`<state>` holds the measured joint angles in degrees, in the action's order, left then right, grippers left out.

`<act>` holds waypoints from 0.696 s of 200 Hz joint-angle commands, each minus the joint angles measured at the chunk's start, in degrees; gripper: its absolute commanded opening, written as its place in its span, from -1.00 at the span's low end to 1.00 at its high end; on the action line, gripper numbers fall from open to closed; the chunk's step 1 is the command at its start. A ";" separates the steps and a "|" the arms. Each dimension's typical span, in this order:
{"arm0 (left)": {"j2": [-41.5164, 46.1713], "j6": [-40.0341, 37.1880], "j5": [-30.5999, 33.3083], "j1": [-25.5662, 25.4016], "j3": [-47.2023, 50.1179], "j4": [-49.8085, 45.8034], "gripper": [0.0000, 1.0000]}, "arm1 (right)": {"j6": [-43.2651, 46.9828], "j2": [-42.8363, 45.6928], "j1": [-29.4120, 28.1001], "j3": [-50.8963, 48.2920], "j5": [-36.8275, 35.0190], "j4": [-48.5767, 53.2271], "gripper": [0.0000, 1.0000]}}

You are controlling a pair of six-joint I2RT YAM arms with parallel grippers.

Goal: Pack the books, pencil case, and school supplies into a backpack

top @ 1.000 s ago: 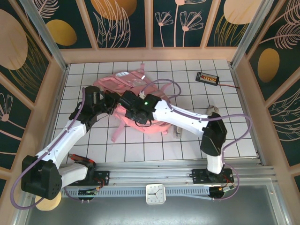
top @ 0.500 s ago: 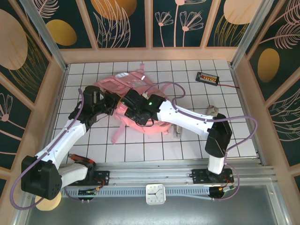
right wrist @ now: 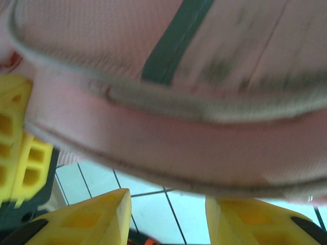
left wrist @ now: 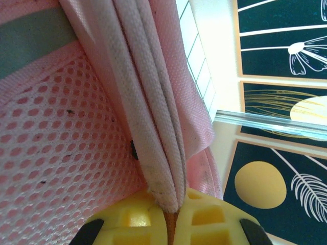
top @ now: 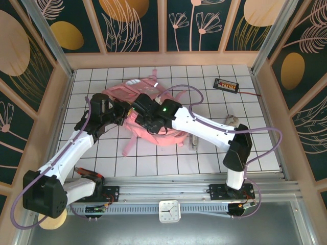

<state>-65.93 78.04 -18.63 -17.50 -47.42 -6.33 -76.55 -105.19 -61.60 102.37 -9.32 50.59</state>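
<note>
two claws, one bag: left gripper and right gripper meet close together at the backpack.
left gripper: clamped tight on a fold of pale piping along the backpack's edge, with pink mesh beside it; nothing else is in its hold.
why held so: by my reading it pins the rim so that the mouth can be pulled open for packing.
right gripper: fingers partly open, with tile showing through the gap. it holds nothing. a piped edge of the backpack lies just past the tips; whether they touch it i cannot tell.
why placed so: it seems poised to take the opposite lip, so that the two arms could spread the opening between them.
backpack: lies slumped on the far half of the table, left of centre, under both wrists. a strap trails toward the near edge. what is inside cannot be told.
step in hand: opening the bag, i judge; packing looks not yet begun.
surface: white tiles with thin dark grid lines, flat and matte. a small black device with orange dots sits far right, well apart from the backpack.
room: wooden posts frame the table on three sides, holding dark panels printed with gold discs and white line-drawn plants. a metal rail along the near edge carries the arm bases, with a small clock just below it.
</note>
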 commanded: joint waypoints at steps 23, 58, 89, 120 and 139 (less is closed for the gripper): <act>4.06 1.24 -3.94 -0.62 -2.42 8.21 -1.00 | 3.11 -4.11 1.09 1.95 -2.76 1.34 -0.17; 4.23 1.57 -4.31 -0.68 -2.21 8.44 -1.00 | 4.11 -7.72 1.14 5.74 -3.28 2.57 -0.21; 4.41 1.95 -4.74 -0.64 -2.33 8.79 -1.00 | 5.73 -10.96 0.49 10.68 -10.47 7.78 -0.26; 4.76 2.54 -5.10 -0.66 -1.60 9.26 -1.00 | 8.98 -11.81 -1.95 13.28 -19.20 7.69 -0.35; 4.85 2.95 -5.25 -0.63 -1.26 9.71 -1.00 | 10.28 -12.06 -3.05 12.80 -21.91 6.59 -0.35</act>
<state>-65.45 79.61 -17.45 -17.52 -47.31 -6.17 -69.30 -115.46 -64.16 113.43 -19.53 60.05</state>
